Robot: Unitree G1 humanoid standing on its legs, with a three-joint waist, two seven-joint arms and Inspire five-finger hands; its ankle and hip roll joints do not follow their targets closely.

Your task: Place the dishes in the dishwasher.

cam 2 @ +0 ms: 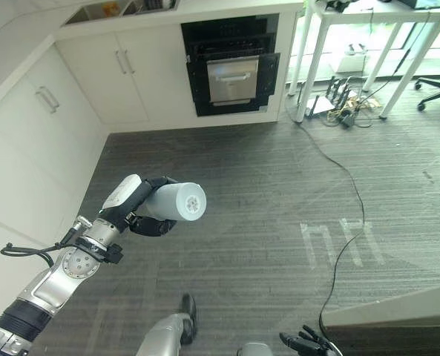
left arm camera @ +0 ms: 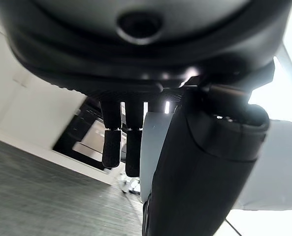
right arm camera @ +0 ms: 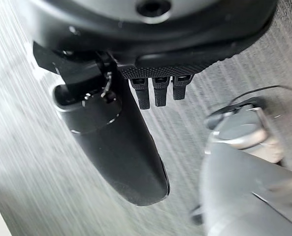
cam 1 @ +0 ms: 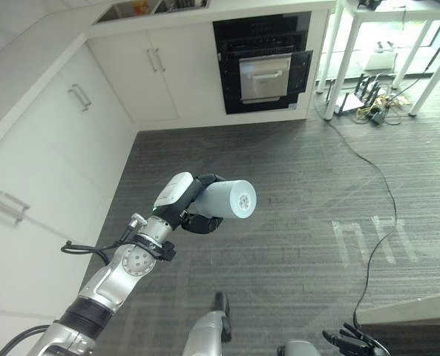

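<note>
Here, left hand point(cam 1: 194, 208) wrapped round a white cup point(cam 1: 229, 199), held out above the grey floor point(cam 1: 294, 193).

From the head views: cup lying sideways in the curled fingers, base toward the camera, well apart from the open dishwasher point(cam 1: 264, 70) set in the white cabinets point(cam 1: 145, 74) at the far wall; right hand point(cam 1: 349, 343) low at the bottom edge. From the left wrist: thumb point(left arm camera: 205, 177) and fingers point(left arm camera: 121, 147) closed round the pale cup. From the right wrist: right hand with relaxed fingers point(right arm camera: 158, 93), holding nothing, over the floor.
</note>
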